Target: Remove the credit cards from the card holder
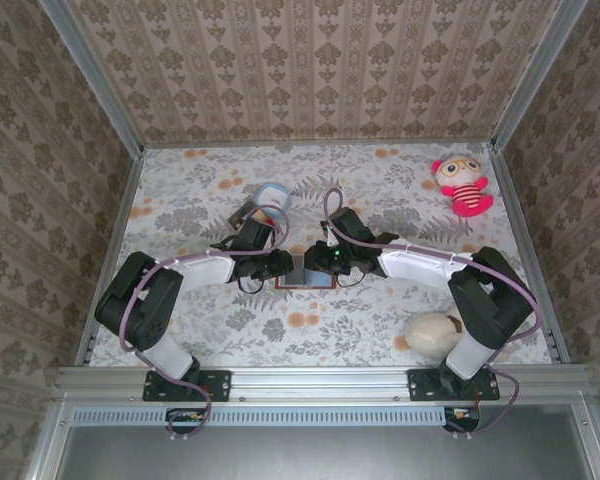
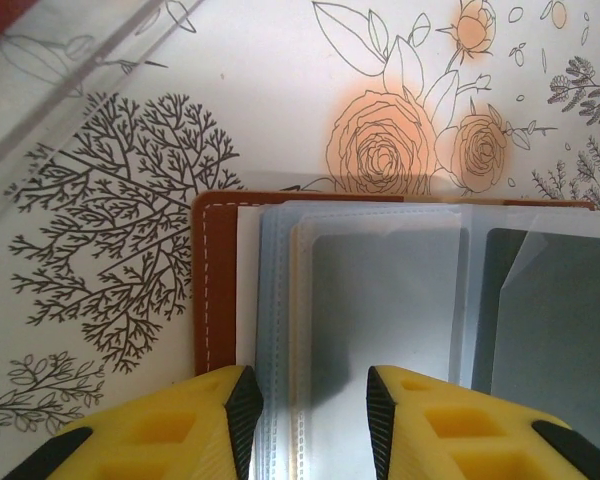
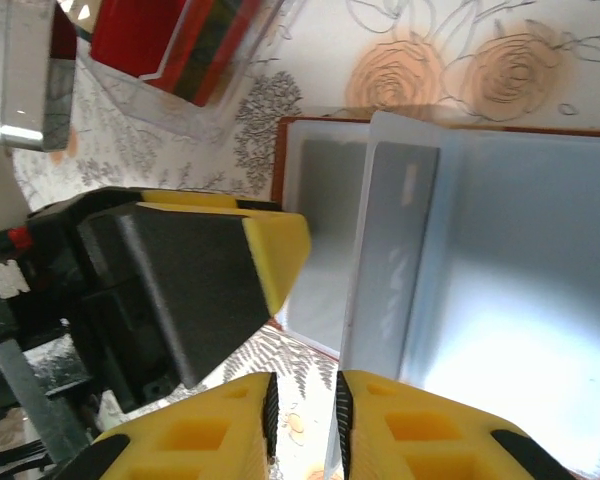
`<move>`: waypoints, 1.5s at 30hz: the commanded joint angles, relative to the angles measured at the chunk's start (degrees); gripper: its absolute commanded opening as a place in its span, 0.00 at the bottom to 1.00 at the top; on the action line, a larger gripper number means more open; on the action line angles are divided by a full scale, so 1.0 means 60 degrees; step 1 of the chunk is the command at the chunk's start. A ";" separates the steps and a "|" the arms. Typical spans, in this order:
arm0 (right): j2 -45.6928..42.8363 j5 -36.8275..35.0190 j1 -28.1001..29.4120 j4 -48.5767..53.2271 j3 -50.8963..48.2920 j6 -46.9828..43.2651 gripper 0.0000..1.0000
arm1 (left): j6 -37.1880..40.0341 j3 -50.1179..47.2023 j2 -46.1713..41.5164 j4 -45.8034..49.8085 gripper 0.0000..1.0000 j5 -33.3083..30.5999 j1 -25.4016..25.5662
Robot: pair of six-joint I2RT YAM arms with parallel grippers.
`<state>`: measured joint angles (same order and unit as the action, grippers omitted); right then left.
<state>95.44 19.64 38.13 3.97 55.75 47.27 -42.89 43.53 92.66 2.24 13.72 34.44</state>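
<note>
**Robot test cell dressed as a domestic room**

A laboratory enclosure. Bare aluminium frame posts (image 1: 93, 80) edge walls (image 1: 310, 70) papered in a damask pattern; a floral cloth (image 1: 380, 310) covers the table. The left arm (image 1: 145, 300) and right arm (image 1: 490, 295) are bolted to a metal rail (image 1: 320, 381) at the near edge, cables exposed. A plush doll (image 1: 463, 185) lies on the cloth near the far right corner.

Brown card holder (image 2: 215, 290), pale blue sleeves (image 2: 380, 280), yellow fingers (image 2: 160, 430), floral tablecloth (image 2: 280, 90)
</note>
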 commanded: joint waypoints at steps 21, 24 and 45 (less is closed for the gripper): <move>0.0533 0.0758 -0.0374 -0.1726 -0.0391 0.1001 0.45 | 0.0448 -0.0726 -0.2700 0.0974 0.39 -0.1547 -0.0699; 0.0340 0.0393 -0.0435 -0.1317 -0.0423 0.0847 0.46 | 0.0441 -0.1019 -0.2977 0.0348 0.39 -0.1154 -0.0715; 0.1611 0.0464 -0.0263 -0.0502 0.0391 0.0481 0.24 | 0.0168 -0.0160 -0.0729 0.0081 0.13 -0.0413 -0.0056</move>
<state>104.05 21.47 36.01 -0.54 56.18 51.03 -40.82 41.01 87.18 1.26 11.55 34.04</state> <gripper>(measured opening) 0.237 0.138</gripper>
